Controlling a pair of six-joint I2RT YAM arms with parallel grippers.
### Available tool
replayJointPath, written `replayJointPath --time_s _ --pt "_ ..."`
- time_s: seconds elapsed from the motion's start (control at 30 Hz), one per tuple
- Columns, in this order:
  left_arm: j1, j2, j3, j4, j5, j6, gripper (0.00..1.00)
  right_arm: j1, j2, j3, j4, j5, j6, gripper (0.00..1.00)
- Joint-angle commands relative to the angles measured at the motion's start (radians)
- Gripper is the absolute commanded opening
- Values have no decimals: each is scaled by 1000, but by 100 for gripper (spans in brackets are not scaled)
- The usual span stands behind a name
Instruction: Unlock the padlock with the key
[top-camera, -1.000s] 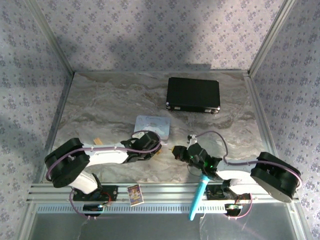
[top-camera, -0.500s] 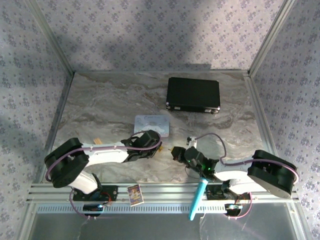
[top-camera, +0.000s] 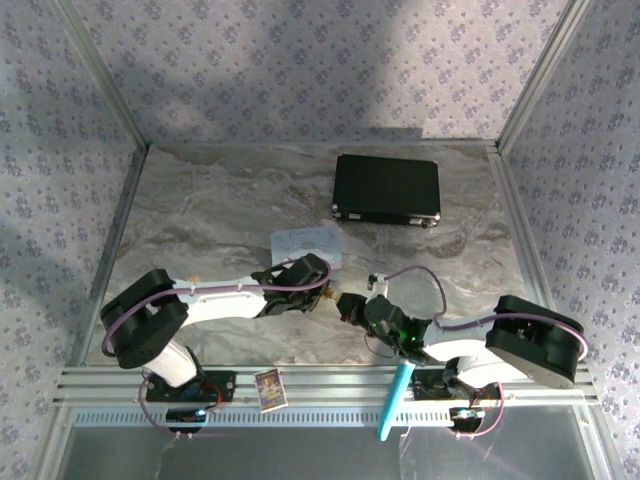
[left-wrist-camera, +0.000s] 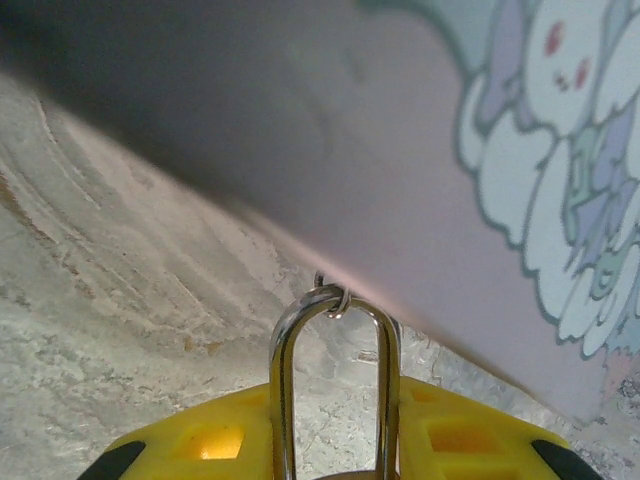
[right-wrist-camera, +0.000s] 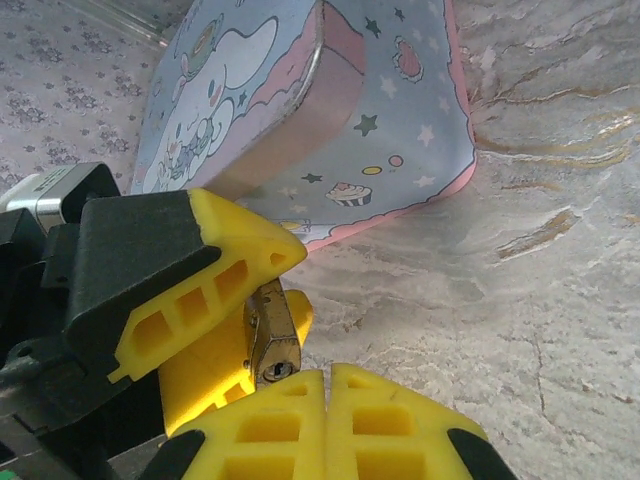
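While left gripper (right-wrist-camera: 292, 284) pinches padlock (right-wrist-camera: 270, 338), closed right gripper (right-wrist-camera: 327, 388) faces it.

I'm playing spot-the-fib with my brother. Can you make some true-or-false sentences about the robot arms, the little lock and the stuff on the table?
1. The tiny brass-gold padlock is pinched between the left arm's yellow jaws. True.
2. The flat black rectangular case is standing open. False: its lid is closed.
3. The right arm's yellow jaws are spread wide apart. False: they are shut together, just below the padlock.
4. The pastel tin with the cartoon bunny lies on the marble-patterned table close to the padlock. True.
5. A silvery key is already stuck in the padlock's keyhole. False: the right wrist view shows the keyhole with nothing in it.
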Motion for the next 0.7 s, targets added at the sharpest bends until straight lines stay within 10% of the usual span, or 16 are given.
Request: replayJointPath --time_s 0.0,0.67 --pt "2 42 -3 -81 85 -174 5 9 -38 4 -15 74 11 0" --pt "-15 55 7 -60 83 -192 6 13 21 17 44 96 51 0"
